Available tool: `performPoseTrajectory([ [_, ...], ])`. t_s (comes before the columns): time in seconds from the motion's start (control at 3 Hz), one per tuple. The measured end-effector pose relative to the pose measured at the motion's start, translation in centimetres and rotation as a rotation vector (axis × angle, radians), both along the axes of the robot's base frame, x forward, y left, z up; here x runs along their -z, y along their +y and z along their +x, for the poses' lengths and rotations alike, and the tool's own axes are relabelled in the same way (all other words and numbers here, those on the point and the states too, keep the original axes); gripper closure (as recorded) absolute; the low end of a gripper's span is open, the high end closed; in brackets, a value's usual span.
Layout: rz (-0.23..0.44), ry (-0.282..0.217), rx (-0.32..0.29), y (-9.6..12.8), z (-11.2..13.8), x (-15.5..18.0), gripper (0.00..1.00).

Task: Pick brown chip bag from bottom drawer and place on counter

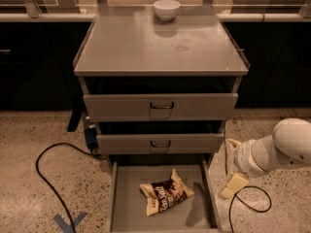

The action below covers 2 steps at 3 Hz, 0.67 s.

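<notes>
The brown chip bag [165, 194] lies crumpled on the floor of the open bottom drawer [127, 205], near its middle. The counter [160, 42] is the grey steel top of the drawer unit. My gripper [230, 163] hangs at the end of the white arm, to the right of the drawer unit and outside the drawer's right wall, at the height of the second drawer front. Its tan fingers [234, 184] are spread apart and hold nothing. It is apart from the bag.
A white bowl [166, 8] stands at the back of the counter. Two grey drawer fronts [160, 107] are above the open drawer. Black cables lie on the speckled floor at left [46, 178] and right [250, 205]. Blue tape [68, 222] marks the floor.
</notes>
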State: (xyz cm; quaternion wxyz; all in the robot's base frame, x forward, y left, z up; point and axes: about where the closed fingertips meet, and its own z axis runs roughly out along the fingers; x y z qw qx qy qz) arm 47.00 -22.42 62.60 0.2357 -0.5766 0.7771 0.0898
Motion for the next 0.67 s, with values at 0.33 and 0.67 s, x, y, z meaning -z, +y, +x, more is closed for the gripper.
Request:
performPoseTrajectory([
  [0.33, 0.004, 0.006, -0.034, 0.8, -0.9, 6.0, 0.0],
  [0.67, 0.053, 0.017, -0.044, 2.5, -0.5, 11.4, 0.0],
])
